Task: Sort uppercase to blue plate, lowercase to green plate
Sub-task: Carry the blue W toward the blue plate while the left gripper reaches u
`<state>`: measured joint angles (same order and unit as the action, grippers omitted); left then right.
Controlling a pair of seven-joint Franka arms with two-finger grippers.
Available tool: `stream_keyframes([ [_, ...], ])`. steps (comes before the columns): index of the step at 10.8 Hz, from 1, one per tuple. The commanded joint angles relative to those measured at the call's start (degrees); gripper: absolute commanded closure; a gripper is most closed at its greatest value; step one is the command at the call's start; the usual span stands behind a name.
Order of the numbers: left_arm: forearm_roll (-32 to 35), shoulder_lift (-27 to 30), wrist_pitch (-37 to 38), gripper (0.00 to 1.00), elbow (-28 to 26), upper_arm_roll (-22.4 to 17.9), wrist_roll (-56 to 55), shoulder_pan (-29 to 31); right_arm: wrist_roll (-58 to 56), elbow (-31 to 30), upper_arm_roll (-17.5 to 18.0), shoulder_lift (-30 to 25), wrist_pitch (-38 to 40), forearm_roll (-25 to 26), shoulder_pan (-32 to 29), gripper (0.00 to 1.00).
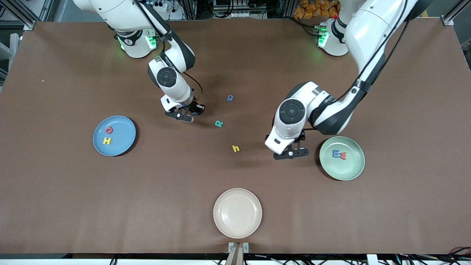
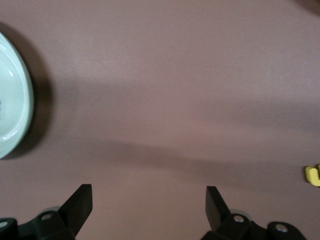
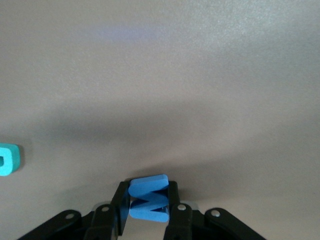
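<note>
My right gripper (image 1: 191, 112) is shut on the blue W (image 3: 148, 198), low over the table between the blue plate (image 1: 123, 127) and the teal R (image 1: 219, 124). The blue plate holds the red Q (image 1: 109, 130) and the yellow H (image 1: 107, 140). The green plate (image 1: 346, 171) holds a blue E (image 1: 336, 154) and a red m (image 1: 343, 156). My left gripper (image 1: 292, 152) hangs open beside the green plate with nothing between its fingers. The yellow h (image 1: 236, 148) and the blue g (image 1: 230, 98) lie loose mid-table.
A beige plate (image 1: 237, 212) sits near the table's front edge, nearer the camera than the loose letters. In the wrist views, the teal R (image 3: 7, 159), the green plate's rim (image 2: 12, 100) and the yellow h (image 2: 313, 175) show at the picture edges.
</note>
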<state>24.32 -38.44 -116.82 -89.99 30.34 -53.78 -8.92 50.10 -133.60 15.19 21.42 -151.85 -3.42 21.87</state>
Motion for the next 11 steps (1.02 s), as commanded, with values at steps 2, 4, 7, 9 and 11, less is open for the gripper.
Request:
stream_keyframes([
  [2, -1.6, -3.1, 1.8, 0.00, 6.0, -1.2, -4.3, -3.8, -4.3, 6.0, 0.1, -1.1, 12.6, 0.3, -1.9, 0.77],
  [4, -1.6, -5.8, 1.7, 0.00, 8.8, -1.4, -10.5, -6.3, -9.0, 6.3, -0.4, -2.3, 14.5, 0.3, -4.3, 0.78],
  [7, -1.8, -7.0, 1.2, 0.00, 10.7, -6.1, -14.7, -11.6, -18.4, 9.9, -4.2, -2.7, 21.8, 0.4, -6.1, 0.78],
  [9, -2.5, -8.8, 0.5, 0.00, 12.9, -6.3, -17.7, -13.0, -27.2, 12.5, -9.2, -3.3, 26.3, 0.4, -6.2, 0.78],
  [11, -2.5, -11.0, -1.4, 0.00, 15.2, -6.7, -20.4, -14.8, -35.8, 14.1, -14.0, -3.2, 27.5, 0.4, -6.2, 0.78],
])
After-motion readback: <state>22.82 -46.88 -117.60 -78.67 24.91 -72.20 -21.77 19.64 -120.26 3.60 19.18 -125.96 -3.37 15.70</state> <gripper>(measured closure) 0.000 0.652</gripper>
